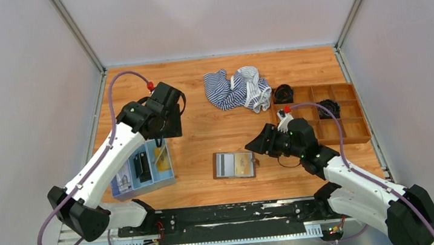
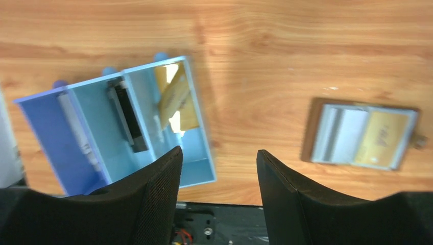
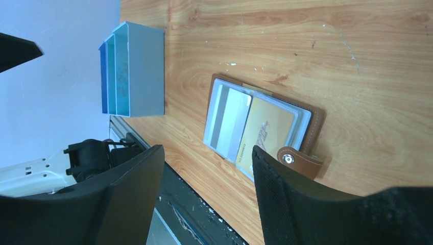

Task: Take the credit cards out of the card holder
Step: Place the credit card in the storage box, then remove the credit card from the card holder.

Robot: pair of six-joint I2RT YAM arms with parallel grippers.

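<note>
Left wrist view is motion-smeared, so edges there run soft. The light-blue plastic tray [image 2: 46, 135] reads as three narrow walled compartments, its near end cut off behind the left end effector [image 2: 218, 153], whose two black, finely ribbed fingers [image 2: 158, 194] stand spread with nothing between them. In the tray's right-hand compartment a second gold card [image 2: 176, 97] leans tilted against the wall. A black block [image 2: 127, 120] and a pale pen-like stick [image 2: 76, 130] occupy the other two compartments, neither sharp enough to identify. The card holder [image 1: 235, 164] lies opened flat on the wooden counter [image 1: 216, 138], near its front edge, between the tray and the brown compartment box [image 1: 342, 92] and apart from both. Its brown leather-like cover shows only as a thin border around pale clear pockets. A grey card [image 3: 227, 120] with a darker stripe and a gold card [image 3: 268, 135] sit side by side inside those pockets, and the print on the gold one is too small to read. A short strap with a metal snap [image 3: 290, 158] sticks out from one edge. The right end effector [image 3: 207, 150] hovers near that side of the holder, its jaws apart and empty. From above, the left fingertips are lost against the dark wrist. A crumpled blue-and-white striped cloth [image 1: 238, 88] lies toward the back, and the dark items in the box are unclear.
</note>
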